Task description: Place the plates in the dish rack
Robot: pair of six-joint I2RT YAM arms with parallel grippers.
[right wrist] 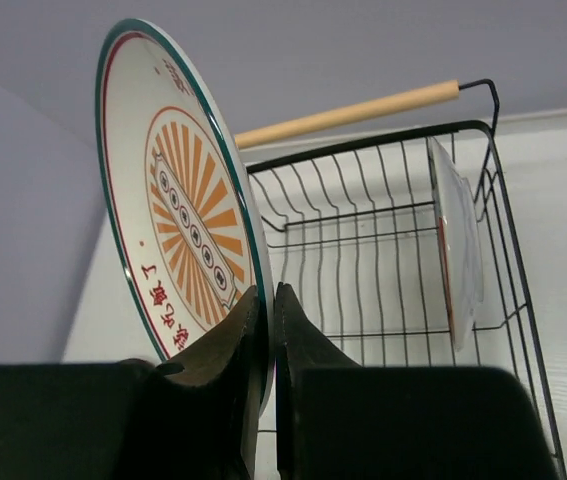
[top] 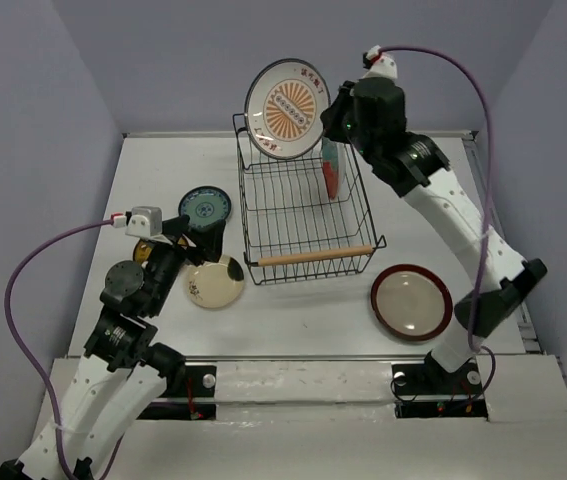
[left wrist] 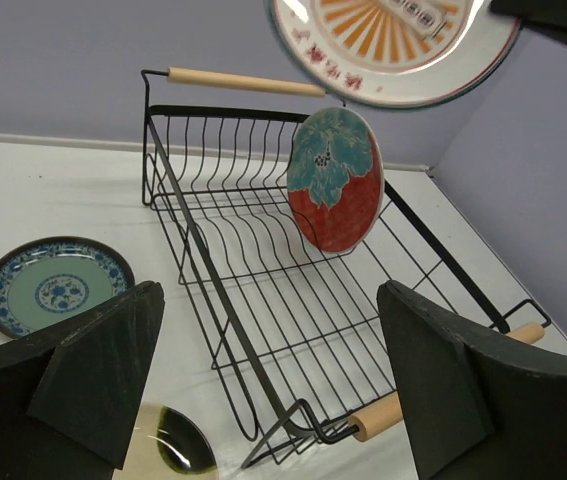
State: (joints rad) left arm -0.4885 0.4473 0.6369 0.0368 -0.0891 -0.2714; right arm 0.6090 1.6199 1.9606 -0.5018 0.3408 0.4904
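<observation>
Loading: your right pincer [right wrist: 268, 300] grips the sunburst plate [top: 285, 108] on edge above the rack's [top: 315, 257] far end, beside the slotted red plate [top: 331, 170] | left pincer [left wrist: 270, 300] hangs wide open | next: lower it into a free slot.

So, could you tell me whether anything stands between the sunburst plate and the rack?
Nothing visible does; the red plate stands toward the right of the rack, apart from the sunburst plate held above.

White table [top: 293, 325] — dish rack [top: 313, 257], blue plate [top: 206, 207], cream plate [top: 213, 287], red-rimmed plate [top: 411, 302]
</observation>
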